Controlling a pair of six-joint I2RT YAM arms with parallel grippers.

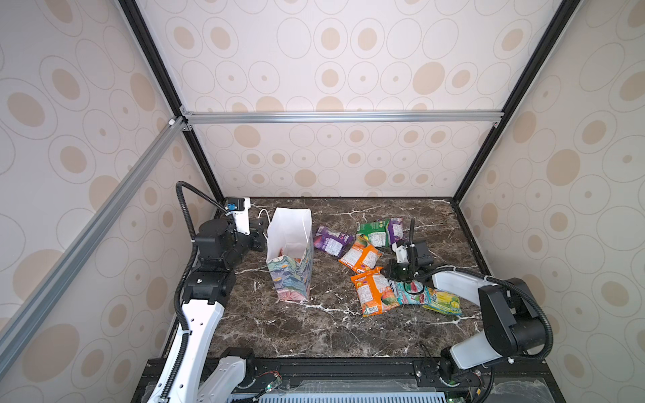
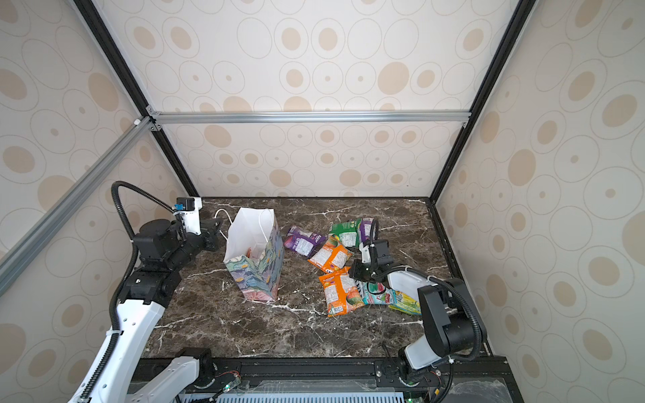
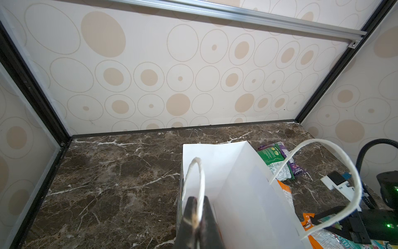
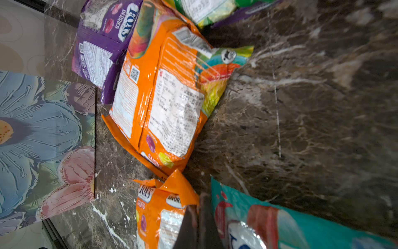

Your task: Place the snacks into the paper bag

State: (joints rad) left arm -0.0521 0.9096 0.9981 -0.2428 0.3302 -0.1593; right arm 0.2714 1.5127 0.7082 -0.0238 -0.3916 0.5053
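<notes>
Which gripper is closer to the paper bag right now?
Left. The left gripper pinches the paper bag's cord handle; the right gripper is off to its right, shut on an orange packet.

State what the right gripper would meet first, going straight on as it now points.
Probably the farther orange packet, lying just ahead of the right gripper, which pinches a corner of the nearer orange packet.
</notes>
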